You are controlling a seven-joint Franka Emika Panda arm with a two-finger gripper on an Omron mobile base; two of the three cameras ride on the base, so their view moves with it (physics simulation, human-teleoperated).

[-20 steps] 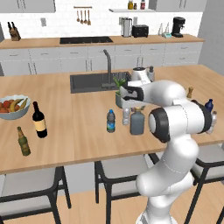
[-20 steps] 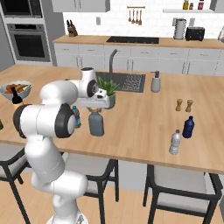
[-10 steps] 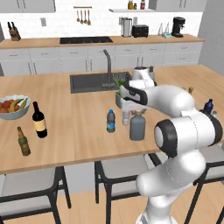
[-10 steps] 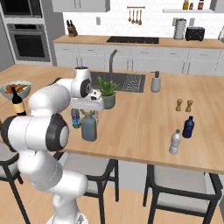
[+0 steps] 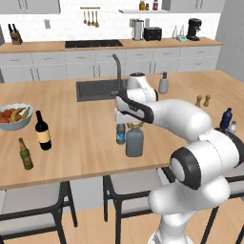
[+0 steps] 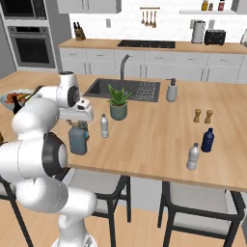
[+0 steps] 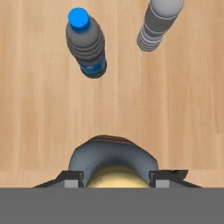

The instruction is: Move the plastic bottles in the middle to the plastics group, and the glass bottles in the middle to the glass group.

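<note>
Gripper (image 7: 117, 177): right over squat grey-blue bottle (image 5: 134, 141), a finger each side of its tan cap; jaws part-open, gripping it.
Squat bottle: upright, held just above wood counter (image 5: 86, 138), near front edge, mid-counter.
Blue-label bottle (image 7: 86, 46): upright just beside squat one.
Pale bottle (image 6: 104, 126): upright nearby, by potted plant (image 6: 118, 102).
Plastics: dark blue bottle (image 6: 207, 140) + silvery bottle (image 6: 193, 157), far right.
Glass: wine bottle (image 5: 43, 132) + beer bottle (image 5: 25, 154), far left by fruit bowl (image 5: 13, 116).
</note>
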